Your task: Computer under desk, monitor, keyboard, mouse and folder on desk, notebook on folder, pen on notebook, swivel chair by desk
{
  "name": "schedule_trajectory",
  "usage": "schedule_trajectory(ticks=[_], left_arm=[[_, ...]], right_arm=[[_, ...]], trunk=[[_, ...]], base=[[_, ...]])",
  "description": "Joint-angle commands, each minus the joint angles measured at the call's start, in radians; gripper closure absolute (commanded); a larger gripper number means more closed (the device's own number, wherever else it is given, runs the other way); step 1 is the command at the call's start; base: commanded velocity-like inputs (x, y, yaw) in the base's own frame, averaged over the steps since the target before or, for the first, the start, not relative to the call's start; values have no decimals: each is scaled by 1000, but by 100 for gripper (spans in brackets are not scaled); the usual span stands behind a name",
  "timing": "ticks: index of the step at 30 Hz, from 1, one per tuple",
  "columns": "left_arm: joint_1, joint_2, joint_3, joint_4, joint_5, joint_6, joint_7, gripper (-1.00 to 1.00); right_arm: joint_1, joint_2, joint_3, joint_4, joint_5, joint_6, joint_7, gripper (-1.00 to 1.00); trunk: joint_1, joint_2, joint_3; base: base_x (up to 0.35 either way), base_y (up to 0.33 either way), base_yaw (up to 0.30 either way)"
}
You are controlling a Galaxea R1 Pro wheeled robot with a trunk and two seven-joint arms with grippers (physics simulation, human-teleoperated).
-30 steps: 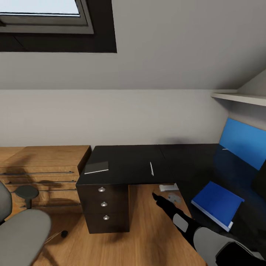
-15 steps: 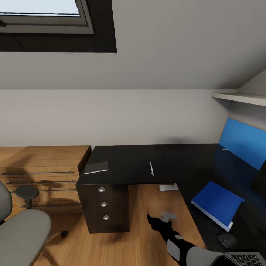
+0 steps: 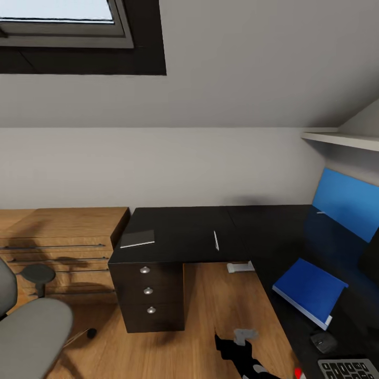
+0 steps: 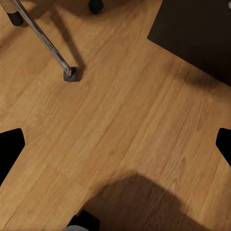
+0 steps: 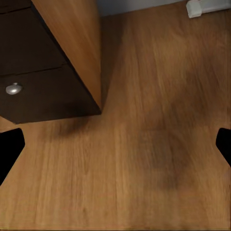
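Right gripper (image 3: 231, 342) has dropped lower, fingers apart; bright blue folder (image 3: 309, 289) flat on desk (image 3: 184, 231)

Head view: thin grey notebook (image 3: 138, 238) and white pen (image 3: 215, 240) centre on black-topped L-shaped desk (image 3: 184, 231); bright blue folder (image 3: 309, 289), dark oval mouse (image 3: 322, 342) lower right; grey swivel chair (image 3: 29, 329) lower left.

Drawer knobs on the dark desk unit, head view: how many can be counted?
3, in one vertical column on the drawer unit's front: top knob, middle knob, bottom knob. Other faces of the desk are hidden, so more may exist.
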Motion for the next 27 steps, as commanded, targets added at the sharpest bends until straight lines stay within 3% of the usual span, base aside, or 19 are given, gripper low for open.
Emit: schedule_trajectory(ticks=[1,12,27], left_arm=[[0,1,-5,0,11,-3,-4,-100],[0,1,-4,1,14,-3,-3,-100],[0,1,-5,1,14,-3,-4,-100]], right_arm=[[8,-5,4,2,-8,-5,5,-100],[35,-50,4,2,-5,-11,2,-100],[40,-59,3,3,-7,-12,1,-100]], trunk=[[0,-1,-1],[0,-1,-1],[0,-1,-1]], base=[[0,0,0],[0,0,0],[0,0,0]])
